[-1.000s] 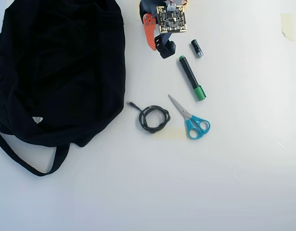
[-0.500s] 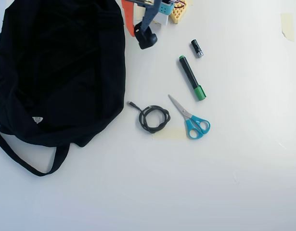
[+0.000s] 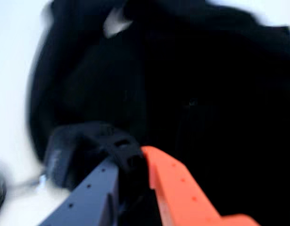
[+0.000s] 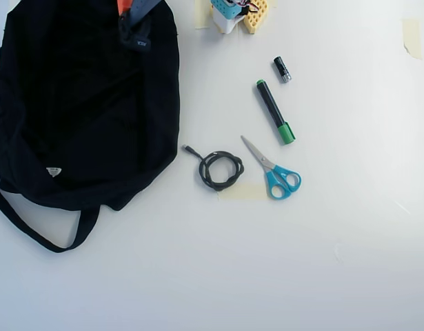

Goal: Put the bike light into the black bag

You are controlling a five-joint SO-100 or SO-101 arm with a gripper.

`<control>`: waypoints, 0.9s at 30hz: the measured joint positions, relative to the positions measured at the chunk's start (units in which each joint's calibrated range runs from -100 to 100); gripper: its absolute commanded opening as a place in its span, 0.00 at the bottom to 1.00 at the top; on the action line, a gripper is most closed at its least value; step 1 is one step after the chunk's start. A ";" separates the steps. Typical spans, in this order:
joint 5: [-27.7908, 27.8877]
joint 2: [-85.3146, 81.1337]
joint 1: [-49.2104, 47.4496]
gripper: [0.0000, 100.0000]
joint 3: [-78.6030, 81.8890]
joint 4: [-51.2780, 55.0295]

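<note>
Clamped between one orange and one dark jaw, the small black blocky bike light (image 3: 83,153) sits in the gripper (image 4: 137,36), which hangs over the large black soft fabric bag (image 4: 74,110) near its twelve o'clock edge in the overhead view. Whether anything lies inside the bag cannot be told. Across the white table (image 4: 267,276), from two to four o'clock of the bag, lie a small black cylindrical battery (image 4: 282,69), a green-capped black marker (image 4: 275,112), blue-handled scissors (image 4: 274,169) and a coiled black cable (image 4: 218,169).

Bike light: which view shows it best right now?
Wrist view: the bike light fills the lower left, clamped in the gripper over the black bag, though blurred. The overhead view shows it small, dark against the bag.
</note>
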 measured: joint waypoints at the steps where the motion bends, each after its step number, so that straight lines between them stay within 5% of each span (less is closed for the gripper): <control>1: -0.24 2.08 3.38 0.02 -0.08 -2.49; 15: 1.56 42.59 20.65 0.03 0.08 -28.17; 23: 1.32 44.08 20.87 0.36 0.00 -29.11; 27: 1.03 37.36 14.62 0.36 -0.08 -26.96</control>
